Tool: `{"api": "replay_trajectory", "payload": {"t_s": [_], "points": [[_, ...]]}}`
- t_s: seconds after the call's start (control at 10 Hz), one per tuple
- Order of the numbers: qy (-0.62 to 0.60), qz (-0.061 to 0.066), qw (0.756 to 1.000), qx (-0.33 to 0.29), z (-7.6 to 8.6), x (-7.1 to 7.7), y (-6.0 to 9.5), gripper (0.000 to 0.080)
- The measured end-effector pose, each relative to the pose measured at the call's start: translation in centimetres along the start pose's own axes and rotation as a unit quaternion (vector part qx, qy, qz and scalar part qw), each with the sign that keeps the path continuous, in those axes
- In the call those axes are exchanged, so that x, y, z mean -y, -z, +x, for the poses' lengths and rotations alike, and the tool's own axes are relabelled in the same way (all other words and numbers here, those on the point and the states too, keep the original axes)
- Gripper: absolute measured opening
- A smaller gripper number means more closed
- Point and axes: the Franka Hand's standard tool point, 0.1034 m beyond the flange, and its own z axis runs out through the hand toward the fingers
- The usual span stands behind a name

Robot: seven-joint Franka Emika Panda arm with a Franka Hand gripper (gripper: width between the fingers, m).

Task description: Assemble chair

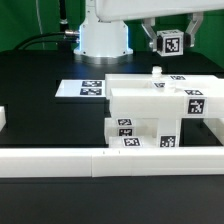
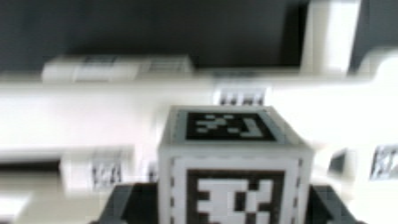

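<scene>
Robotics lab: a white robot arm [image 1: 103,35] stands on a black counter [image 1: 35,75], cables [image 1: 40,42] trailing behind it, among tag-printed white parts [image 1: 150,105], a marker board [image 1: 90,88] and a low border rail [image 1: 60,160].

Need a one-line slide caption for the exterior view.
Panda gripper holds a tagged cube clear of the partly assembled chair; marker board lies toward the exterior view's left.

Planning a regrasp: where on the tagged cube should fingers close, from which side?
Probably two opposite flat sides of the tagged cube, from above, as the gripper holds it now; parallel faces suit a pinch.
</scene>
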Motion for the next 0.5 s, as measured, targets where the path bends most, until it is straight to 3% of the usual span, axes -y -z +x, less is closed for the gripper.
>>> {"api": "replay_trajectory", "payload": {"t_s": [0.1, 0.2, 0.5], "points": [[0.024, -0.012, 1.0, -0.009, 2.45, -0.21, -0.42, 0.0284], [0.043, -0.014, 0.999, -0.01, 3.43, 0.04, -1.12, 0.0284], [0.041, -0.014, 0.999, -0.01, 3.36, -0.06, -1.2, 0.0284]]}}
